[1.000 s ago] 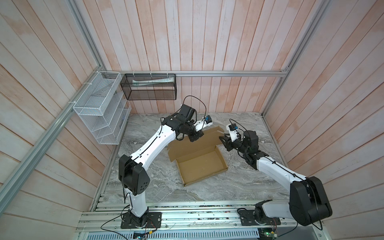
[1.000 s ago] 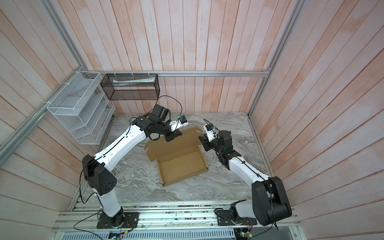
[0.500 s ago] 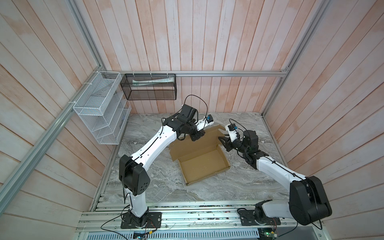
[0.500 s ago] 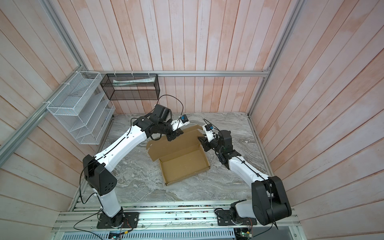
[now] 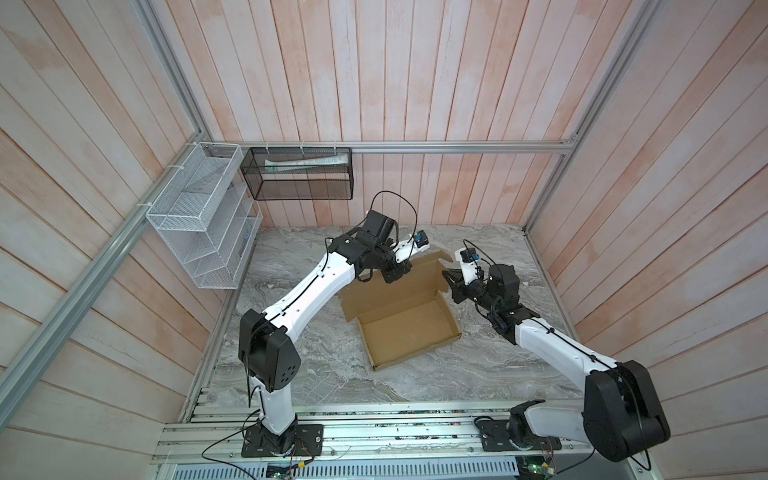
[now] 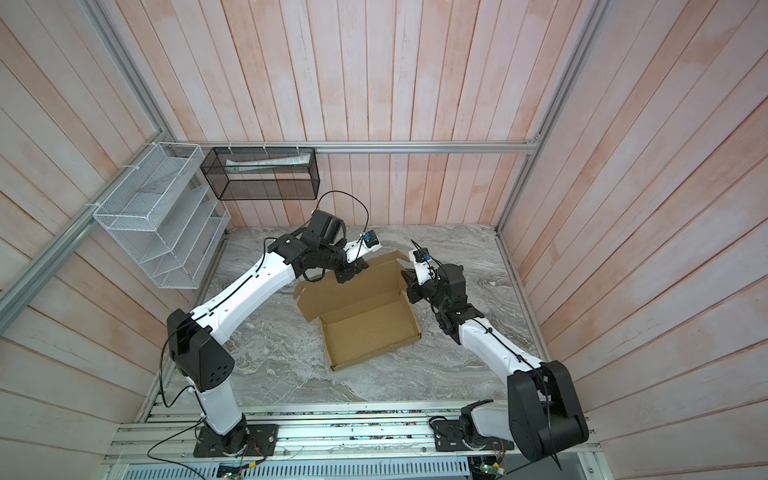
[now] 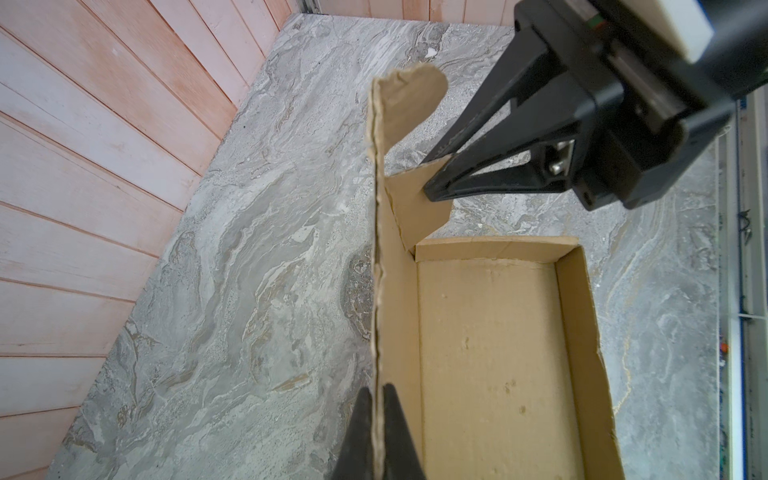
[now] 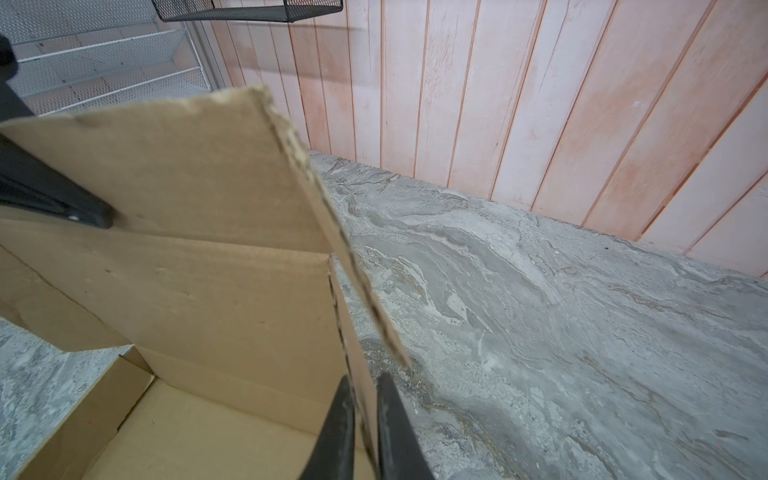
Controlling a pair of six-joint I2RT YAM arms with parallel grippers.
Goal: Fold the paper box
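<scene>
Well, in both top views the box (image 5: 409, 328) (image 6: 370, 332) sits open on the desk (image 5: 478, 374) (image 6: 270, 353). Its tray lies below both pairs of jaws and its lid (image 5: 390, 286) (image 6: 349, 291) tilts up between them. The left arm (image 5: 316, 286) reaches to the lid's long edge and the right arm (image 5: 552, 345) to its end. From up here I cannot tell how either jaws stand.

Looking along the left wrist, the left jaws pinch the lid's (image 7: 397, 311) free edge, with a finger (image 7: 361, 436) on each face of the cardboard. The lid stands upright, running straight out from them. The tray lies flat on one side of it, walls up, and the desk (image 7: 249, 291) on the other. Ahead of the left jaws, at the lid's end, the right jaws have their tips pressed together on a small side flap (image 7: 419, 208).

From the right wrist, the right jaws straddle that flap's edge, a finger (image 8: 336, 432) on each side and the cardboard nipped between. The lid (image 8: 166, 291) spreads ahead of them. A black finger (image 8: 50, 199) of the left jaws lies against its upper panel, and the tray opens just below the right jaws.
</scene>
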